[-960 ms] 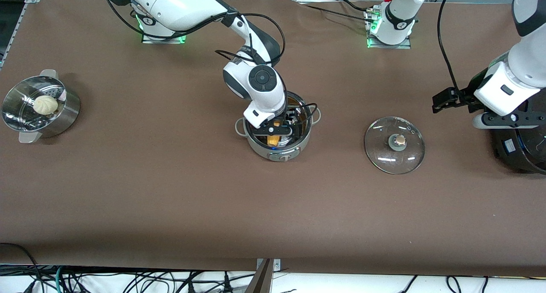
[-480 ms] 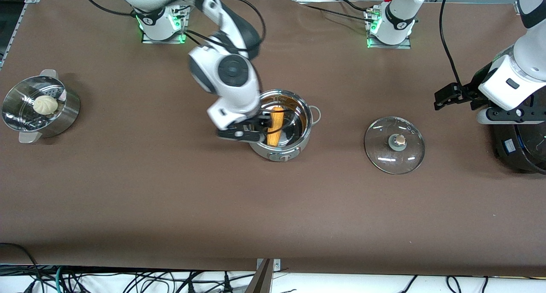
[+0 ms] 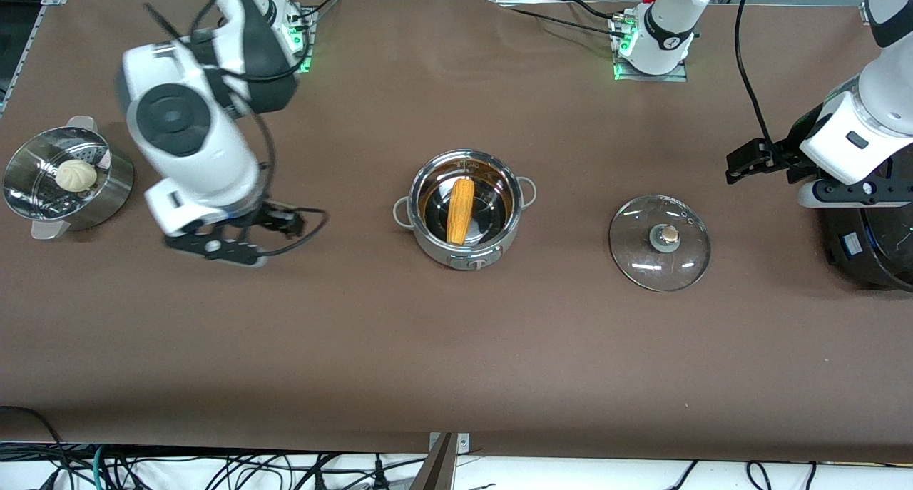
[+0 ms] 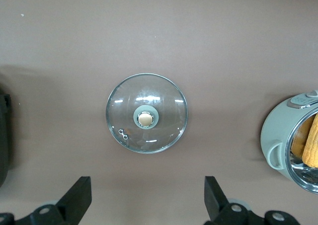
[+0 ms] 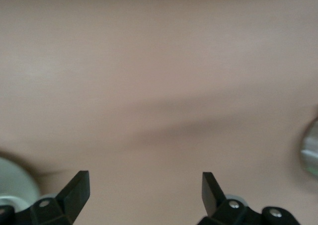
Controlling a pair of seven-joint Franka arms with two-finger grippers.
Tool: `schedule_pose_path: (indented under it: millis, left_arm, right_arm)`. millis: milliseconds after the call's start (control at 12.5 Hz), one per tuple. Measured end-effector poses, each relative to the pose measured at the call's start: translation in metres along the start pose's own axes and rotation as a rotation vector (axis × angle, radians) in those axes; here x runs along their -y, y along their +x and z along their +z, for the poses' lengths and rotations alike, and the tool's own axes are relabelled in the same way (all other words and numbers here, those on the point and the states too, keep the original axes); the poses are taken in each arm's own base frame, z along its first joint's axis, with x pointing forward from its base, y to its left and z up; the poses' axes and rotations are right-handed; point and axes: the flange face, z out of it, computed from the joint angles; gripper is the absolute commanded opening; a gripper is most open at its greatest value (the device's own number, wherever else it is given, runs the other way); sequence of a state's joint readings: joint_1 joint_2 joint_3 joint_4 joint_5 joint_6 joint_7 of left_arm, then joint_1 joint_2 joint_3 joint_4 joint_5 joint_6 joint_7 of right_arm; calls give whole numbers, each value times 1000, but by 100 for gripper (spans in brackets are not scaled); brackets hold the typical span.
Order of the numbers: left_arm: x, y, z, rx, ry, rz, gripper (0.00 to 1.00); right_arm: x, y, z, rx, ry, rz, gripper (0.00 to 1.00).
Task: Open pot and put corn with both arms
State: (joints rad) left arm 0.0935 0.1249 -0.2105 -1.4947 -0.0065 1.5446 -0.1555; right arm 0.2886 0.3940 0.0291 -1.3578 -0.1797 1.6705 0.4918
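The steel pot point(image 3: 463, 256) stands uncovered mid-table with the yellow-orange corn point(image 3: 460, 210) lying inside it. Its glass lid point(image 3: 660, 242) lies flat on the table beside it, toward the left arm's end. My right gripper point(image 3: 217, 249) is open and empty over bare table between the steamer basket and the pot; its wrist view shows the gripper point(image 5: 144, 195) over brown table. My left gripper point(image 3: 849, 194) is open and empty over bare table near the lid. In the left wrist view that gripper point(image 4: 146, 205) shows with the lid point(image 4: 147, 113), the pot point(image 4: 278, 143) and the corn point(image 4: 310, 145).
A steel steamer basket point(image 3: 114, 190) holding a white bun point(image 3: 75, 175) stands at the right arm's end of the table. A big black cooker point(image 3: 874, 247) stands at the left arm's end, beside the lid.
My right gripper let go of the corn in the pot, lifted out and swung toward the steamer basket. The left arm barely moved.
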Motion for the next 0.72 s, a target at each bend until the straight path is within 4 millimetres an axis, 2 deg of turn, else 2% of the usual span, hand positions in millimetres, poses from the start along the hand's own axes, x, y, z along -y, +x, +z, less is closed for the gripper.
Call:
schedule_pose_path:
  millis: [160,240,320,400,480,560,720]
  left_arm:
    - [0,-1,1,7,1,-2,100]
    - [0,-1,1,9,1,-3,100]
    - [1,-1,1,10,2,-4,100]
    - [1,-1,1,11,2,-5,100]
    - [1,-1,0,11,2,-6,100]
    - [1,-2,0,11,2,-7,100]
    - [1,-2,0,11,2,-8,100]
  right_arm:
    - [-80,18,-17,2,70,-26,100]
    - [-124,19,-27,-11,98,-11,100]
    - [-164,14,-36,-34,115,17,100]
    - [-196,3,-44,-50,124,50,100]
    - [-217,-10,-51,-55,131,77,100]
    - [-228,-26,-59,-55,145,93,100]
    - [-234,-50,-75,-62,160,73,100]
